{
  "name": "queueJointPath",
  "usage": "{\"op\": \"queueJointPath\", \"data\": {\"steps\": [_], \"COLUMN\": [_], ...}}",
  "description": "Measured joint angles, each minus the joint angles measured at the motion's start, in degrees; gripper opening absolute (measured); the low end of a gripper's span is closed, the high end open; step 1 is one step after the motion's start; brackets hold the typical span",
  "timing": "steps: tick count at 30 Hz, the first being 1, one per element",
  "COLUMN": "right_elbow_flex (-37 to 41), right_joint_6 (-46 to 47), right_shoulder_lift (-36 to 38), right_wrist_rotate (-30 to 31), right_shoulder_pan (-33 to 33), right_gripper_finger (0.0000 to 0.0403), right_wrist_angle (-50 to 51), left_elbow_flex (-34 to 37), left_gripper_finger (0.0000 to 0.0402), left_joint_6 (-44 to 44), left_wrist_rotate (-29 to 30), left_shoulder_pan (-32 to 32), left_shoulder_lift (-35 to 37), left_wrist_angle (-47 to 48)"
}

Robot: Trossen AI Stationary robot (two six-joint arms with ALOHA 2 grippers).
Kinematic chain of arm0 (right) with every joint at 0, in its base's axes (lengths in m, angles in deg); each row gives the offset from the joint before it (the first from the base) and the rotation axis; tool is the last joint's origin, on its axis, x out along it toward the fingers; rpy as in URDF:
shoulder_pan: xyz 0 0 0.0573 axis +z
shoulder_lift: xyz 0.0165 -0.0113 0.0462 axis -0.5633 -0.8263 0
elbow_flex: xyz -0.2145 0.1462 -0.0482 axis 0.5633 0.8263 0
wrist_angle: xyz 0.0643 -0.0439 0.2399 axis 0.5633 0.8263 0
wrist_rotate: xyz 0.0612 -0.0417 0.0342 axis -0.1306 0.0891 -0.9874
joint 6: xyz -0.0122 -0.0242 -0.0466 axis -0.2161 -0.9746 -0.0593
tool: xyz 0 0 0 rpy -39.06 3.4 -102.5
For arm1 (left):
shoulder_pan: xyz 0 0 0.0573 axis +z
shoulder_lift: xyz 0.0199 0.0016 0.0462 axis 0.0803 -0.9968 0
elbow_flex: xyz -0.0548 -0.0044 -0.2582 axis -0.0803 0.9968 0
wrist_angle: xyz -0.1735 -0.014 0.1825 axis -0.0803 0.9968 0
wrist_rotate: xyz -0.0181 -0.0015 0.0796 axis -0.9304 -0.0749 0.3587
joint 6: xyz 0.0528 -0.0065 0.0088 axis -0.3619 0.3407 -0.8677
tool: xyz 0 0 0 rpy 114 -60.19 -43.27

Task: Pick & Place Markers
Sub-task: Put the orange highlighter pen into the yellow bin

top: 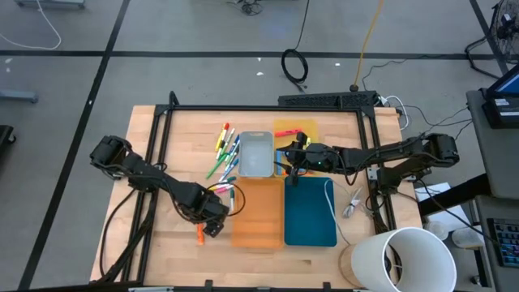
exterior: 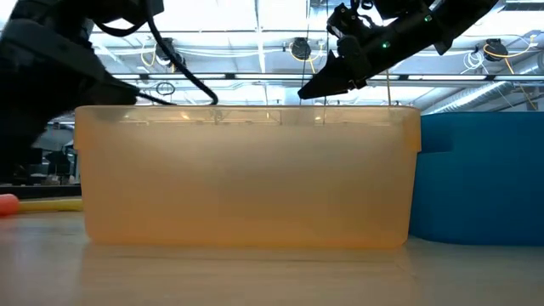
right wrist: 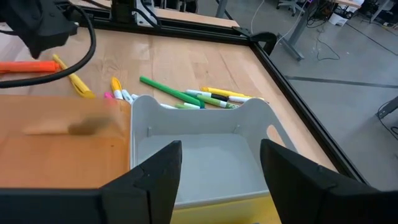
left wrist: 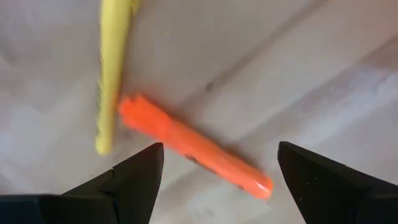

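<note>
The left gripper (left wrist: 217,171) hangs low over the wooden table (top: 162,251) with its jaws wide apart and empty, and one short orange marker (left wrist: 193,147) lies on the wood between its fingers, with one thin yellow marker (left wrist: 112,74) just beside it. The right gripper (right wrist: 217,165) floats above the yellow tray, beside the one grey plastic tray (right wrist: 205,155) with its jaws open too, holding nothing. There are four trays in all, grey, see-through orange (top: 258,212), dark blue (top: 310,212) and yellow (top: 293,130), and a loose pile of coloured markers (top: 225,154) lies on the table beside the grey tray, too jumbled to count.
</note>
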Motion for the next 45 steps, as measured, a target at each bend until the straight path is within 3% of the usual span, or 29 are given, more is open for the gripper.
{"op": "queueJointPath", "data": {"steps": [2, 8, 18, 23, 30, 39, 45], "right_elbow_flex": [0.0, 0.0, 0.0, 0.0, 0.0, 0.0, 0.0], "right_joint_6": [0.0, 0.0, 1.5, 1.7, 1.7, 1.7, 1.7], "right_shoulder_lift": [0.0, 0.0, 0.0, 0.0, 0.0, 0.0, 0.0], "right_wrist_rotate": [0.0, 0.0, 0.0, 0.0, 0.0, 0.0, 0.0], "right_shoulder_pan": [0.0, 0.0, 0.0, 0.0, 0.0, 0.0, 0.0], "right_gripper_finger": [0.0206, 0.0206, 0.0206, 0.0206, 0.0206, 0.0206, 0.0206], "right_wrist_angle": [0.0, 0.0, 0.0, 0.1, 0.1, 0.1, 0.1], "left_elbow_flex": [0.0, 0.0, 0.0, -0.2, -0.1, -0.2, -0.2], "left_gripper_finger": [0.0321, 0.0321, 0.0321, 0.0321, 0.0321, 0.0321, 0.0321], "left_joint_6": [3.3, 11.9, 15.2, 14.7, 13.4, 5.4, 5.1], "left_wrist_rotate": [-2.0, -0.5, 6.5, 7.2, 5.2, 5.4, 3.0], "left_shoulder_pan": [-0.5, -3.0, -4.2, -4.1, -3.7, -4.3, -5.2], "left_shoulder_lift": [0.0, 0.0, 0.0, -1.0, -5.3, -6.0, -6.0], "left_wrist_angle": [1.3, 4.2, 2.6, -5.6, -3.3, -3.6, -1.8]}}
